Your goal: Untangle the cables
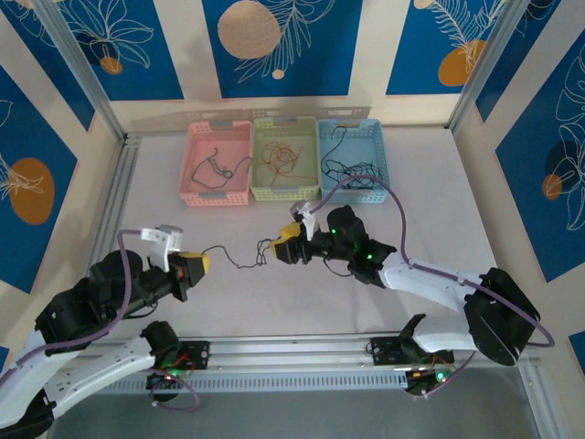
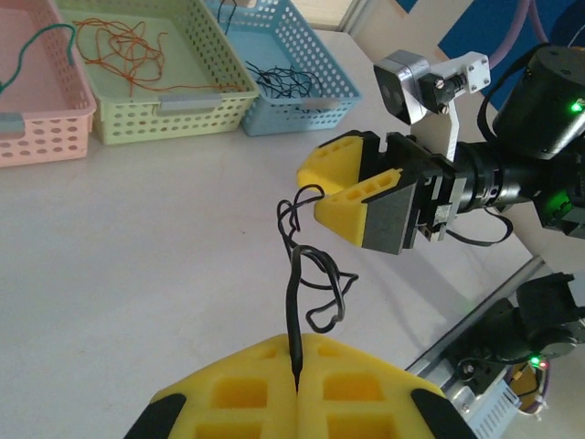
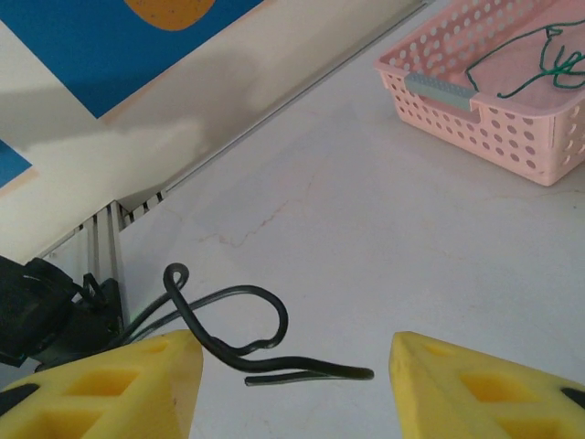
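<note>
The left pincer (image 2: 297, 391) is shut tight on one end of a thin black cable (image 2: 292, 293), its yellow foam pads (image 2: 238, 393) pressed face to face with the wire pinched in the seam. From there the cable runs above the counter (image 2: 137, 256) in a few loose, crossing loops towards the right pincer (image 3: 292, 366). That one stands open, with the cable's free end up in the air between its pads, not gripped. The cable looks smooth, faintly glossy and springy, holding its kinks. The pads are soft, blocky foam with square cut-outs. The counter is matt white with faint scuffs. At the far edge sit three perforated pastel plastic baskets. The pink basket (image 1: 219, 125) holds a teal-green cable (image 2: 41, 30), the green basket (image 1: 285, 121) red-orange cables (image 2: 128, 50), and the blue basket (image 1: 350, 123) black cables (image 2: 279, 80). I judge the sorting nearly finished: this last looped cable wants pulling straight and probably belongs in the blue basket.
</note>
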Controlling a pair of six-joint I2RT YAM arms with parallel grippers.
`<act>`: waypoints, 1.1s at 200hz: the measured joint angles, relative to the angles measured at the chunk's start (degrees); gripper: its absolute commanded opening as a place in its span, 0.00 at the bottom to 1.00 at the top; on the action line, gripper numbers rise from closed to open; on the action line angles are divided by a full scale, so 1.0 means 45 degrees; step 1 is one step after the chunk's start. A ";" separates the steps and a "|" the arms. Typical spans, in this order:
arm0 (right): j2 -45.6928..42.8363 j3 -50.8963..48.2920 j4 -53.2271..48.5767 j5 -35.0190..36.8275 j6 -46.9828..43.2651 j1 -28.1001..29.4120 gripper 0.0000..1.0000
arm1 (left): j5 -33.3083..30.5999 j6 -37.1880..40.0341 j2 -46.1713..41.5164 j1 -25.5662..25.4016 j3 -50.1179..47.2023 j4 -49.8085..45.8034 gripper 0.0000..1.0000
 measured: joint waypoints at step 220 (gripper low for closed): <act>-0.3147 -0.2249 -0.0321 0.0049 -0.6645 0.0034 0.41 | 0.1559 0.0675 0.0860 0.0005 0.1088 -0.0831 0.00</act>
